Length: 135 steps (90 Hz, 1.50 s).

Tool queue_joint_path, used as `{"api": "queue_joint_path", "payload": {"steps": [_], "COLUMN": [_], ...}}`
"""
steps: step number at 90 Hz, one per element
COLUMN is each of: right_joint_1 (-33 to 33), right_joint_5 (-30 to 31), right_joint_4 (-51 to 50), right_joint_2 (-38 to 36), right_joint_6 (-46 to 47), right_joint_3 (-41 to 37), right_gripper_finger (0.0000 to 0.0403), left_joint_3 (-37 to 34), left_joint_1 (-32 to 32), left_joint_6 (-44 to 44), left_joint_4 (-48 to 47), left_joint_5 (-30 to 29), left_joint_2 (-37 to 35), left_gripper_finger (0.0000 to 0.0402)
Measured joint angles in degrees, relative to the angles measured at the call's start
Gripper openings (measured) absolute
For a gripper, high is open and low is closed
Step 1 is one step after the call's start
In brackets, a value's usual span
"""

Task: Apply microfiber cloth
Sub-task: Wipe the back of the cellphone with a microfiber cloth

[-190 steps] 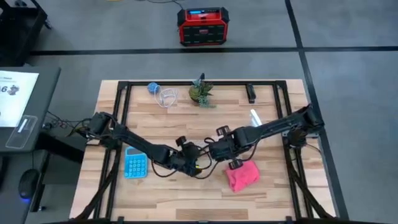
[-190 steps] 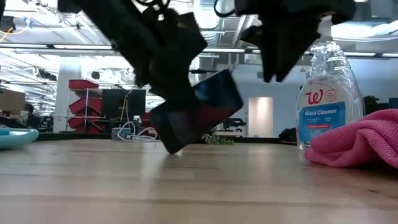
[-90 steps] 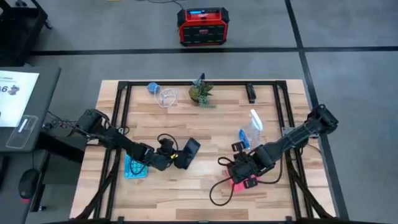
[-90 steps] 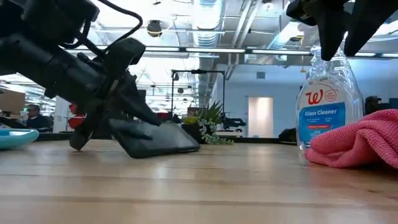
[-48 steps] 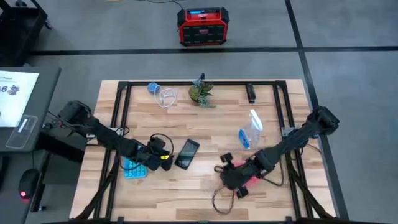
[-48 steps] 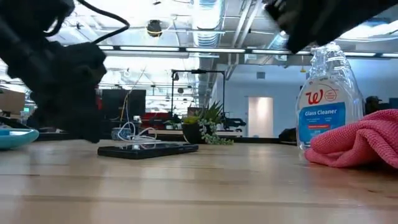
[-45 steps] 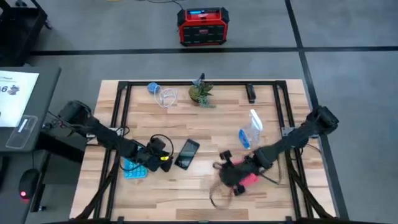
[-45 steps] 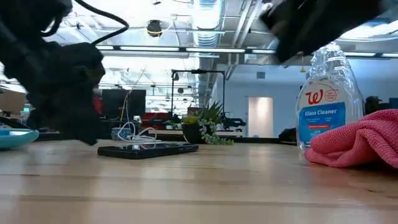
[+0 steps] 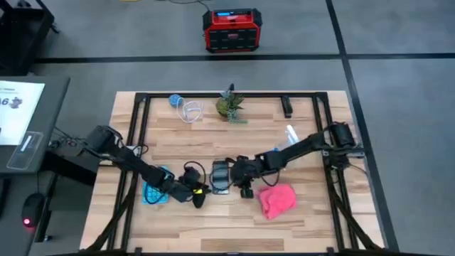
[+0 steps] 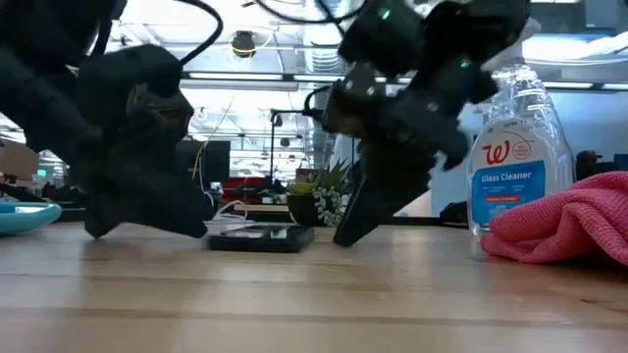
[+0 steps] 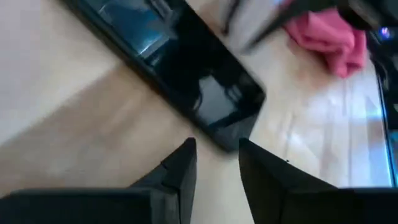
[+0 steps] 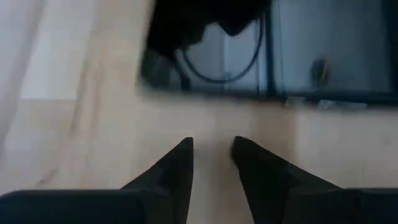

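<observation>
The microfiber cloth (image 9: pixel 277 200) lay bunched on the worktop (image 9: pixel 306 227) nearest the front edge, ungrasped, while beyond it both tools, left (image 9: pixel 200 197) and right (image 9: pixel 241 186), each narrowly parted and empty, flanked the flat black phone (image 9: pixel 220 176), presumably to steady it, the spray bottle (image 9: pixel 290 136) standing farther back.

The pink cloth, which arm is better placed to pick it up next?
Likely the right. The right gripper sits beside the phone, close to the microfiber cloth; the left gripper is across the phone, farther off.
</observation>
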Motion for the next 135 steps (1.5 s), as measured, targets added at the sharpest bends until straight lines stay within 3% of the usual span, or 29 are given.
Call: {"api": "queue_joint_path", "payload": {"steps": [11, 23, 45, 60, 74, 84, 95, 111, 135], "right_joint_1": [-0.1, 2.3, 15.8, 25.1, 27.8, 26.7, 24.0, 20.3, 17.1], "right_joint_5": [2.3, 2.4, 3.1, 3.1, 7.5, 8.0, 8.6, 11.4, 22.8], "right_joint_4": [-0.4, -8.2, -33.3, -36.7, -30.7, -22.4, -19.9, -7.4, 8.4], "right_joint_2": [-0.9, -6.8, -20.1, -25.3, -24.8, -22.1, -18.2, -15.1, -22.6], "right_joint_6": [-1.4, -2.8, -1.7, 6.0, 11.0, 11.1, 11.2, 4.4, -0.2], "right_joint_3": [1.1, 1.3, 1.2, -2.4, -9.8, -14.5, -15.5, -15.6, -15.8], "right_gripper_finger": [0.0092, 0.0082, 0.0074, 0.0074, 0.0074, 0.0074, 0.0071, 0.0011, 0.0001], "left_joint_3": [2.6, 4.1, 4.8, 4.8, 4.8, 4.8, 4.8, 5.7, 11.7], "left_joint_1": [-0.4, -0.6, -1.0, -0.4, -0.2, -0.1, -0.1, -0.1, -0.4], "left_joint_6": [2.1, 3.3, 14.8, 21.9, 28.4, 32.0, 38.1, 52.3, 71.1], "left_joint_4": [-5.8, -10.2, 0.4, 5.7, 9.7, 12.3, 14.2, 16.5, 14.6], "left_joint_5": [0.1, -1.6, -3.8, -5.2, -4.9, -2.9, -2.1, -2.6, -3.3], "left_joint_2": [-2.5, -5.2, -6.1, -6.1, -6.1, -6.1, -6.1, -6.1, -6.1], "left_gripper_finger": [0.0093, 0.0093, 0.0095, 0.0103, 0.012, 0.0154, 0.0196, 0.023, 0.0233]}}
